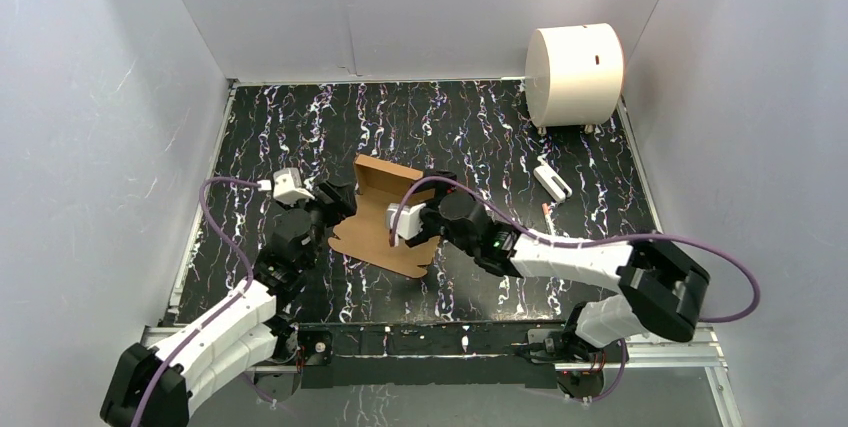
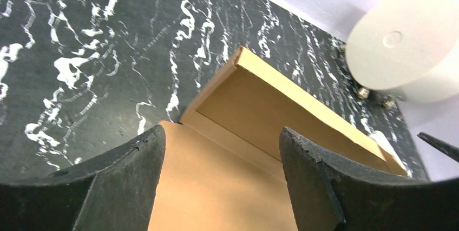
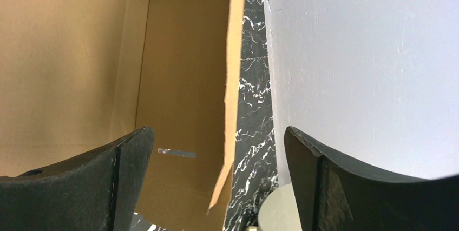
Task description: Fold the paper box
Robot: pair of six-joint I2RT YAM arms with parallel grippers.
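Left gripper (image 2: 222, 131) and right gripper (image 3: 216, 133) are gaping open as we are bracketing the box (image 1: 372, 225), far wall standing; next, we judge, a side flap needs lifting.

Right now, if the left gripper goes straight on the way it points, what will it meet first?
Most likely the paper box: its brown panel fills the gap between the open fingers, with a raised flap just beyond. Depth is unclear.
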